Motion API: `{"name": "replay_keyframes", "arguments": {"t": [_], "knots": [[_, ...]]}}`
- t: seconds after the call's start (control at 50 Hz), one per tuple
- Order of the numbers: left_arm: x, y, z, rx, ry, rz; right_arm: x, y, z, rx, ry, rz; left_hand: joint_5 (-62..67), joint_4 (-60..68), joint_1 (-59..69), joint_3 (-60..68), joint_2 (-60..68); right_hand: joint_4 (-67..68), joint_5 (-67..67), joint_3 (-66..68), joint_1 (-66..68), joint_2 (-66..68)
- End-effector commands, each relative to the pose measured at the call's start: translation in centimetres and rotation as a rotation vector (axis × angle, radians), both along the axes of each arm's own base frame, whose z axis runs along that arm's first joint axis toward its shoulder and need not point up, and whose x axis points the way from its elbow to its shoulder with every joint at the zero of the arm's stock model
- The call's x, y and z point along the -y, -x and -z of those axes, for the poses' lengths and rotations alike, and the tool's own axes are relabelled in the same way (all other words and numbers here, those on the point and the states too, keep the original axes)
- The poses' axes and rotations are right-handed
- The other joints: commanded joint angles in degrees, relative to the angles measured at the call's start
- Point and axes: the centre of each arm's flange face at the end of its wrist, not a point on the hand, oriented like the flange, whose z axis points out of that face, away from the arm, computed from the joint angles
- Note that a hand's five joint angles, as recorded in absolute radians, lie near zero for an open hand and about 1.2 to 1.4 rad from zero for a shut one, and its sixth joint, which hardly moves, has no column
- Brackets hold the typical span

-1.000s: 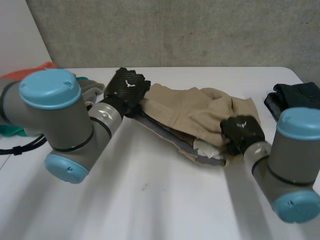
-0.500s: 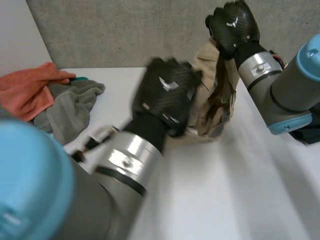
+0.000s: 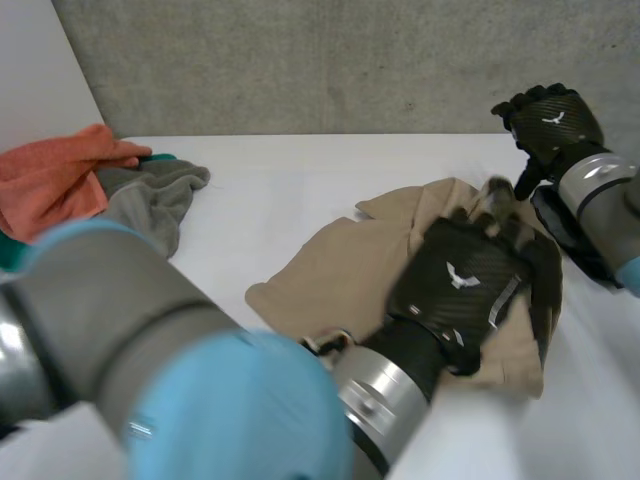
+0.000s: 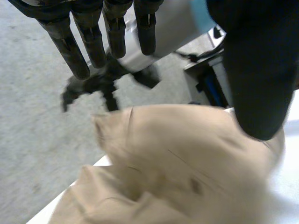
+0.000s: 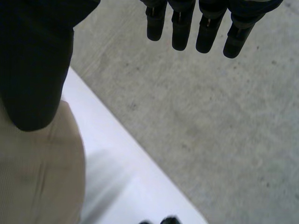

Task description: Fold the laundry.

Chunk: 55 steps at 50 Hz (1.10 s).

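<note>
A beige garment [image 3: 340, 270] lies crumpled on the white table [image 3: 300, 165], right of the middle. My left hand [image 3: 465, 285] hovers over its right part with its fingers spread and straight, open and holding nothing. In the left wrist view the beige garment [image 4: 177, 172] lies below the straight fingers [image 4: 74, 51] and apart from them. My right hand [image 3: 548, 125] is raised at the far right, above the garment's right edge, open and empty. In the right wrist view its fingers [image 5: 205, 28] are straight, and an edge of the beige garment [image 5: 32, 177] lies under the thumb.
An orange towel [image 3: 55, 175] and a grey cloth [image 3: 150, 200] lie piled at the table's far left. A dark garment [image 3: 575, 235] sits at the right edge under my right arm. A concrete wall stands behind the table. My left arm crosses the table's front.
Half a second ago both hands held the beige garment up in the air. Now it lies on the table, both hands have opened, and the right hand has drawn off to the right.
</note>
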Motion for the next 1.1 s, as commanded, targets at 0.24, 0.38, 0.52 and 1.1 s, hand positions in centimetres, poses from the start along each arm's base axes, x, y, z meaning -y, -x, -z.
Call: {"name": "replay_keyframes", "arguments": {"t": [0.24, 0.38, 0.52, 1.1], "knots": [[13.6, -8.0, -0.9, 0.049, -0.024, -0.225, -10.3, 1.7, -1.8, -0.103, -0.303, 0.169, 4.0, 3.3, 2.7, 3.0, 3.0, 1.5, 2.5, 1.7, 1.0, 1.4], [19.6, -10.4, 4.2, 0.202, -0.05, -0.306, -16.9, 0.6, -0.9, -0.148, -0.418, 0.016, 11.6, 10.9, 10.3, 10.6, 10.6, 4.6, 5.5, 4.7, 4.0, 4.5], [21.1, -10.3, 8.9, 0.385, 0.012, -0.203, -21.2, 0.5, 2.4, -0.2, -0.539, -0.062, 11.8, 11.0, 10.5, 10.7, 10.8, 8.4, 9.4, 8.6, 7.9, 8.3], [20.6, -9.5, 9.4, 0.413, -0.005, -0.165, -22.0, -1.4, 8.5, -0.235, -0.38, -0.003, 11.6, 10.9, 10.3, 10.6, 10.6, 66.1, 67.0, 66.2, 65.5, 66.0]]}}
